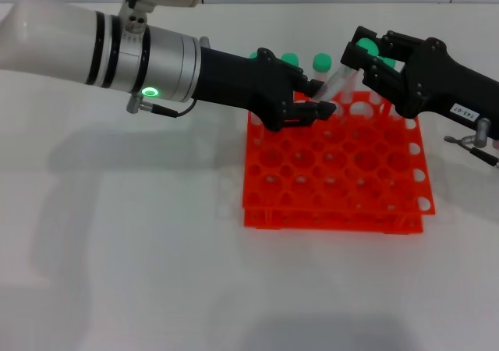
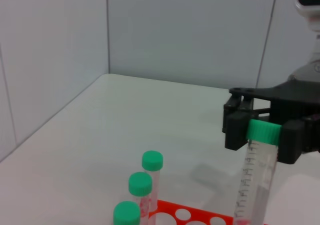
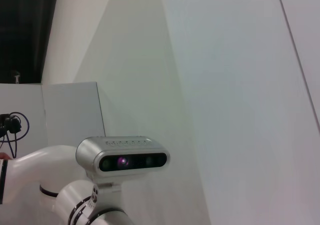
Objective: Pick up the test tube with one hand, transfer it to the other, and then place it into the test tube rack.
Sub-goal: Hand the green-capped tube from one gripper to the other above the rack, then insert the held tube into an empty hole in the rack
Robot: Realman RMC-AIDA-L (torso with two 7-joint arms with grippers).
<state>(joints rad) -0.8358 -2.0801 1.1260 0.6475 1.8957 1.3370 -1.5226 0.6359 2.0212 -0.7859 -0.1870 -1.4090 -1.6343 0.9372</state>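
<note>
The test tube [image 1: 337, 82] is clear with a green cap and hangs tilted over the back of the orange-red rack [image 1: 327, 214]. My right gripper [image 1: 365, 61], black with a white label, is shut on the tube at its cap; the left wrist view shows this gripper [image 2: 262, 135] on the tube [image 2: 257, 180]. My left gripper [image 1: 320, 100], on the silver-white arm, is opening around the tube's lower end just above the rack's back row. The right wrist view shows nothing of the task.
Several other green-capped tubes [image 1: 290, 58] stand in the rack's back row, right behind my left gripper; three show in the left wrist view [image 2: 152, 161]. The rack's edge [image 2: 200, 217] shows there too. The white table [image 1: 117, 249] spreads to the left and front.
</note>
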